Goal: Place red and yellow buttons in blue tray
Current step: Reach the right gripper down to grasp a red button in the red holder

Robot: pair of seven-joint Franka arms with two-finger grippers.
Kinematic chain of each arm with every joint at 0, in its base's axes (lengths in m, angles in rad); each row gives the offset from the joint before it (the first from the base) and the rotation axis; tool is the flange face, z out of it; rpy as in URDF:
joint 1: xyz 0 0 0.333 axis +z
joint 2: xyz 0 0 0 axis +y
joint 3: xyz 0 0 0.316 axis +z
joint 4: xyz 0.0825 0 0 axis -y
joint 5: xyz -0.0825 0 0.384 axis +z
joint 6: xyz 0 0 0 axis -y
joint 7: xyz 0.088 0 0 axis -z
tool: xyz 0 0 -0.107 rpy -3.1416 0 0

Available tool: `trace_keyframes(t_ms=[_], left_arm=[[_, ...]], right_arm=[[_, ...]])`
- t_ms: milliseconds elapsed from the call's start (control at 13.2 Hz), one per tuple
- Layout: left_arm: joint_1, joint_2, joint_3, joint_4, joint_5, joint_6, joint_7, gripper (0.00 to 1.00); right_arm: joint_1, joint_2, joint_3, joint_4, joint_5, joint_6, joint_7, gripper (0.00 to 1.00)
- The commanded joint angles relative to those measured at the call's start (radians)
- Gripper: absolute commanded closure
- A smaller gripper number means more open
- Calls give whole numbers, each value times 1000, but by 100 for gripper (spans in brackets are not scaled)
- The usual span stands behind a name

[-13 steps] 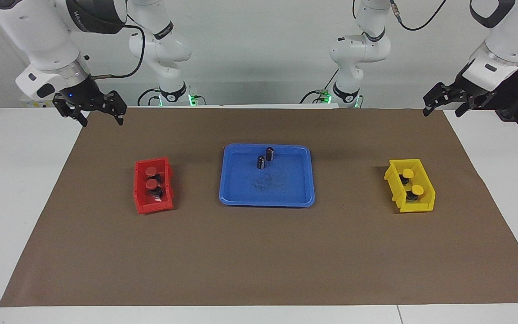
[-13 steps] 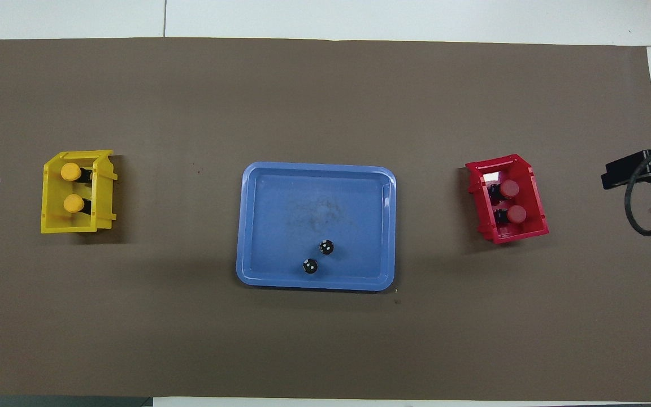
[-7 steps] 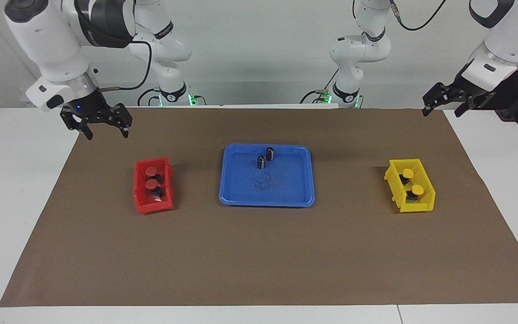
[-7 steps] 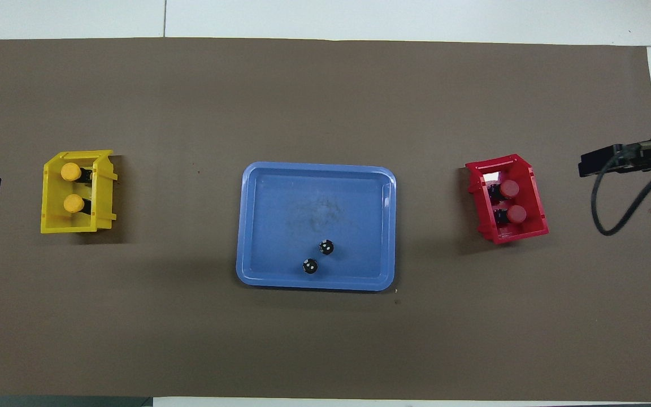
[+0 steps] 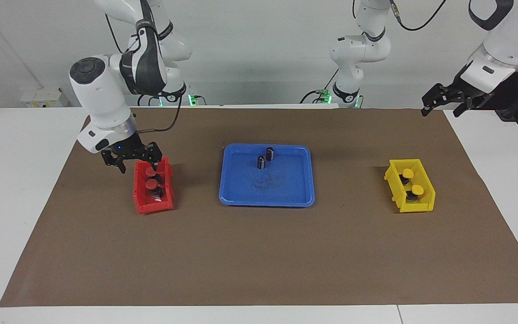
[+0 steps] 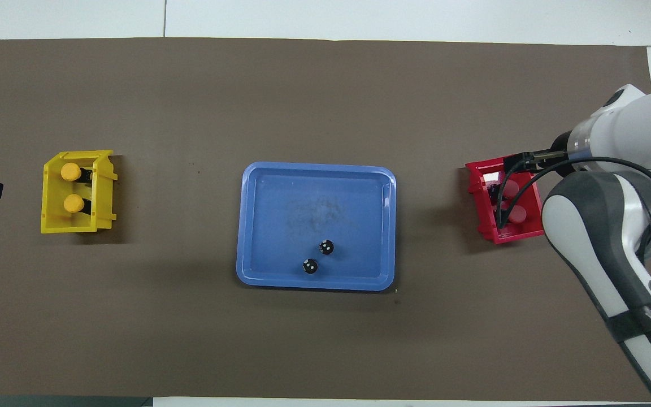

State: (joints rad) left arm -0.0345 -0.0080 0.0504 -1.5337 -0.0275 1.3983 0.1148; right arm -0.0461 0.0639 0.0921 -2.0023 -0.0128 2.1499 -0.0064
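Two red buttons (image 5: pixel 150 171) (image 5: pixel 151 185) stand in the red bin (image 5: pixel 153 206); they also show in the overhead view (image 6: pixel 511 189) (image 6: pixel 516 213). Two yellow buttons (image 5: pixel 407 173) (image 5: pixel 417 188) stand in the yellow bin (image 5: pixel 416 208), also seen from overhead (image 6: pixel 70 171) (image 6: pixel 72 203). The blue tray (image 5: pixel 266 203) (image 6: pixel 314 169) lies mid-table between the bins. My right gripper (image 5: pixel 138 165) is open and well above the red bin's end farther from the robots. My left gripper (image 5: pixel 442 104) is open and waits above the middle of the mat's side edge at the left arm's end.
Two dark capless cylinders (image 5: pixel 270 153) (image 5: pixel 261 162) stand in the blue tray near its rim nearer the robots, also seen from overhead (image 6: pixel 326 247) (image 6: pixel 309 265). A brown mat (image 5: pixel 259 256) covers the table. My right arm (image 6: pixel 602 226) covers part of the red bin (image 6: pixel 515 237) from overhead.
My right arm swung from above the middle of the mat's side edge down and inward to the red bin, its gripper still open. The left arm barely moved. Buttons, bins and tray stayed put.
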Motion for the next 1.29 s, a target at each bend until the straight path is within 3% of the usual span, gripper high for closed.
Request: trace_keyframes(t_ms=[0, 152, 228, 532, 836, 1216], left_arm=[[-7, -41, 3, -48, 17, 7, 16, 0], [-12, -44, 3, -59, 18, 11, 6, 0], [-12, -53, 3, -74, 17, 16, 5, 0], [-10, -75, 5, -118, 18, 40, 6, 0], [31, -164, 9, -365, 18, 308, 17, 0], [56, -115, 9, -450, 20, 470, 45, 0]], right_arm=[[-8, 5, 5, -58, 11, 86, 0, 24], [-11, -2, 5, -111, 13, 131, -1, 39], [-12, -6, 5, -131, 13, 152, -3, 42], [-17, 10, 3, -159, 11, 205, -29, 43], [-11, 33, 5, -168, 13, 238, -29, 43], [-17, 47, 5, -190, 11, 269, -93, 43]])
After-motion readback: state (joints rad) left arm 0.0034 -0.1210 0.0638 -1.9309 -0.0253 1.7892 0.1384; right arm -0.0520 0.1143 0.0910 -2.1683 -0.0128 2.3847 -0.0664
